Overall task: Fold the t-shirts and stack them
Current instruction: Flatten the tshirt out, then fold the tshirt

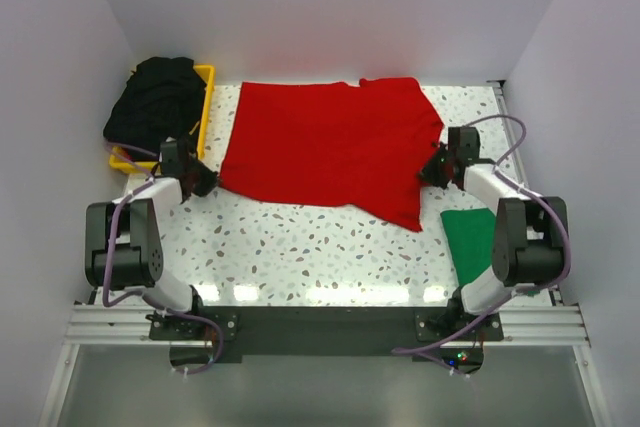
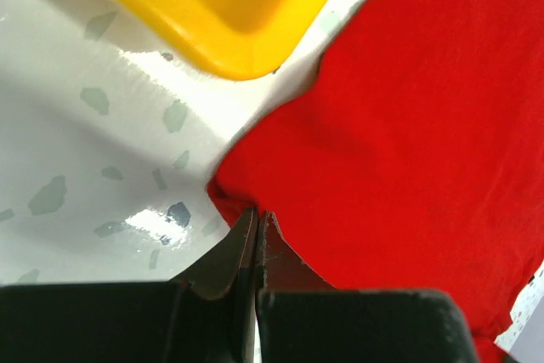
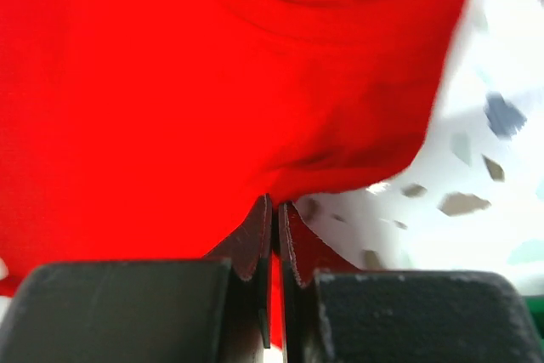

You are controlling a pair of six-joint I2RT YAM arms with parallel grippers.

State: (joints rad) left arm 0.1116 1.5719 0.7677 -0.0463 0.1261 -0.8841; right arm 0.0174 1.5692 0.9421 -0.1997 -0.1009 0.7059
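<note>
In the left wrist view the left jaws sit at the lower centre of the frame, pressed together on the near corner of the red shirt (image 2: 408, 125). The cloth bunches a little at their tips and fills the right side of the frame. The speckled worktop (image 2: 85, 150) lies to the left, and a corner of the yellow bin (image 2: 229, 6) is at the top, just beside the shirt's edge.

In the right wrist view the right jaws are likewise closed on the red cloth, a strip of it showing between them. The shirt covers the upper left of the frame, with worktop at the right.

From above, the red shirt lies spread across the middle of the frame. The left jaws are at its lower left corner and the right jaws at its right edge. A green shirt (image 1: 468, 237) lies flat at the lower right, partly under the right arm (image 1: 520, 237). Black shirts (image 1: 155, 102) are heaped in the yellow bin at the upper left.
</note>
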